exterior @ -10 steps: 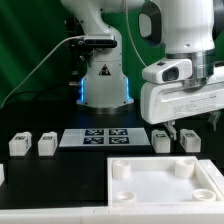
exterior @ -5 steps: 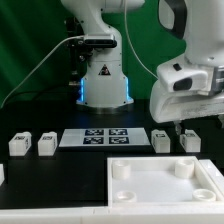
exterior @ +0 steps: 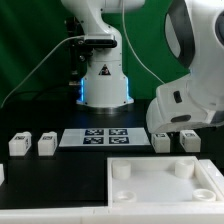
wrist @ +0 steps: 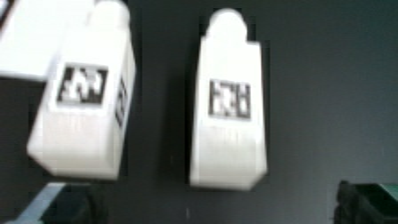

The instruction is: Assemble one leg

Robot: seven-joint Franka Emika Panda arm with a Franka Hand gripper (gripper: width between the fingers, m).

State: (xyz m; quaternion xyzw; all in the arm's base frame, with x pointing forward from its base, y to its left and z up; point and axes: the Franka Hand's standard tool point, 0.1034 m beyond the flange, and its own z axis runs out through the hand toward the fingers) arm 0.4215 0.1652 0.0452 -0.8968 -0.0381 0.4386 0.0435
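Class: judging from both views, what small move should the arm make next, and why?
Probably shift the gripper to centre over one leg before lowering. The gripper looks open and empty; that leg and a second leg lie side by side below it, neither yet between its fingertips.

the black desk (exterior: 60, 190) carries the marker board (exterior: 105, 137), two legs (exterior: 18, 144) at the exterior view's left, two more legs (exterior: 161, 141) at its right, and what looks like a socketed white tabletop (exterior: 150, 186).

black table (exterior: 45, 190), green backdrop (exterior: 145, 30) behind
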